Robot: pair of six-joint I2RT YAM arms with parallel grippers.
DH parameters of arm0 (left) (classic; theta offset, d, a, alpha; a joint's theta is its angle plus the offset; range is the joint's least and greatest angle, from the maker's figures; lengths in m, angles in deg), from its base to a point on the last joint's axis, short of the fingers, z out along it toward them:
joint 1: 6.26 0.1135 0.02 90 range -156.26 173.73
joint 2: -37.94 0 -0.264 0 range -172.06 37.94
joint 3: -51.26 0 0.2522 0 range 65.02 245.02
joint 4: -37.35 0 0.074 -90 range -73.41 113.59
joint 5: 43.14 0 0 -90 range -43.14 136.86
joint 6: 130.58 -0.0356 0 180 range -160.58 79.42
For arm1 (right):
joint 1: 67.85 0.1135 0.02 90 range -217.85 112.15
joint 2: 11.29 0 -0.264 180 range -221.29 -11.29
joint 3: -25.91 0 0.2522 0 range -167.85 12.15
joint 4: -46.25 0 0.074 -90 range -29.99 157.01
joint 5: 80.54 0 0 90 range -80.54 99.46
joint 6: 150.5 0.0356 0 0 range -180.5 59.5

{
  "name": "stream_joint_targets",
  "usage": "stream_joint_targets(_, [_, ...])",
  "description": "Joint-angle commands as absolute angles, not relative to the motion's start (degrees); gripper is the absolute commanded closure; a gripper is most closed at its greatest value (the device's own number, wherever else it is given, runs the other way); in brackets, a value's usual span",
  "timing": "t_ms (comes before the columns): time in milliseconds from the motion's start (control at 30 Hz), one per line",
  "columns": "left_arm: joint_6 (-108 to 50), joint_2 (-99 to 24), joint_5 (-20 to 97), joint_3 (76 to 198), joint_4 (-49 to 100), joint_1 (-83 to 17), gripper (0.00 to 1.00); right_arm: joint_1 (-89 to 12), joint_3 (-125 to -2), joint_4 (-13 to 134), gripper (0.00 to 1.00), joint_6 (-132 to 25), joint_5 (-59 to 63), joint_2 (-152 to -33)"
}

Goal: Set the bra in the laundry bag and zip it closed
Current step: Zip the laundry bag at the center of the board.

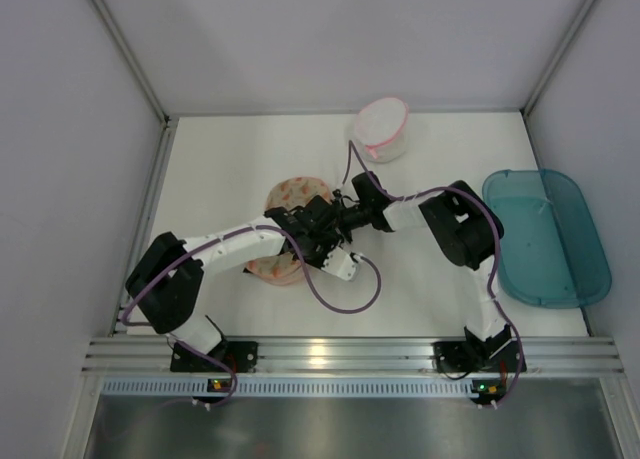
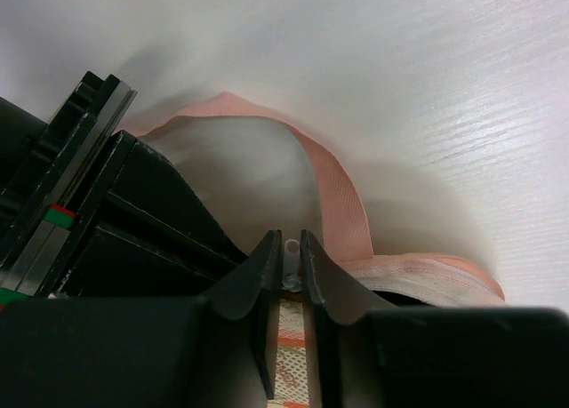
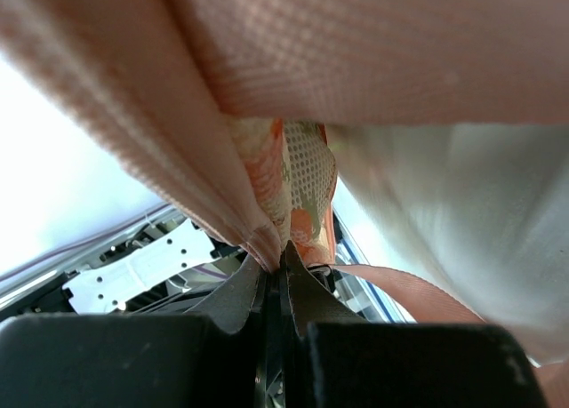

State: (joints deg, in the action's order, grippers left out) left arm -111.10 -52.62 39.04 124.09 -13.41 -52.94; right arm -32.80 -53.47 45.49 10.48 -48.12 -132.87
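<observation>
- Left tool narrow, pinching the white zip tab at the laundry bag right edge.
- Right tool clamped on the bag's pink trim, close by.
- Bra not visible; I'd guess inside the bag.
- Trim curves away ahead of the left tool, so I'd pull with the left.

The laundry bag was a round, flat mesh clamshell, cream with an orange-pink speckled print. It lay near the middle of the desk, a little toward its left edge. Its pink trim curved in a raised arch over pale mesh. A fold of printed mesh stood gathered and pinched together.
</observation>
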Motion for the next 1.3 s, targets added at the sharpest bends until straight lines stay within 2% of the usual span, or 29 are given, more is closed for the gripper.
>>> stream_joint_targets(0, [-111.5, -52.9, 43.4, 123.8, -13.2, -52.1, 0.83, -32.7, -53.4, 45.3, 1.00, 10.3, -52.4, -132.0])
stream_joint_targets(133, [-111.9, -50.7, 42.0, 122.7, -13.2, -52.2, 1.00, -33.1, -54.9, 46.6, 1.00, 8.8, -52.4, -133.0])
stream_joint_targets(733, [-109.8, -37.2, 22.4, 114.8, -24.1, -53.8, 1.00, -37.4, -65.0, 53.7, 1.00, 1.4, -50.9, -137.9])
stream_joint_targets(933, [-101.8, -38.9, 22.2, 115.3, -24.3, -55.0, 1.00, -37.9, -67.7, 54.5, 1.00, -0.1, -51.6, -138.4])
stream_joint_targets(1000, [-96.4, -41.5, 22.4, 118.9, -24.0, -54.8, 1.00, -37.6, -68.1, 53.9, 0.89, 0.0, -52.7, -138.4])
stream_joint_targets(1033, [-95.1, -43.9, 22.1, 120.1, -22.9, -54.1, 1.00, -37.6, -68.0, 53.9, 0.71, -0.1, -53.1, -137.8])
stream_joint_targets(1133, [-89.3, -47.6, 21.7, 124.2, -20.3, -52.1, 1.00, -37.6, -67.7, 56.7, 0.43, -2.4, -53.4, -135.7])
stream_joint_targets(1267, [-86.3, -49.9, 22.8, 127.2, -17.8, -50.5, 1.00, -38.5, -67.0, 65.7, 0.22, -10.9, -50.9, -131.2])
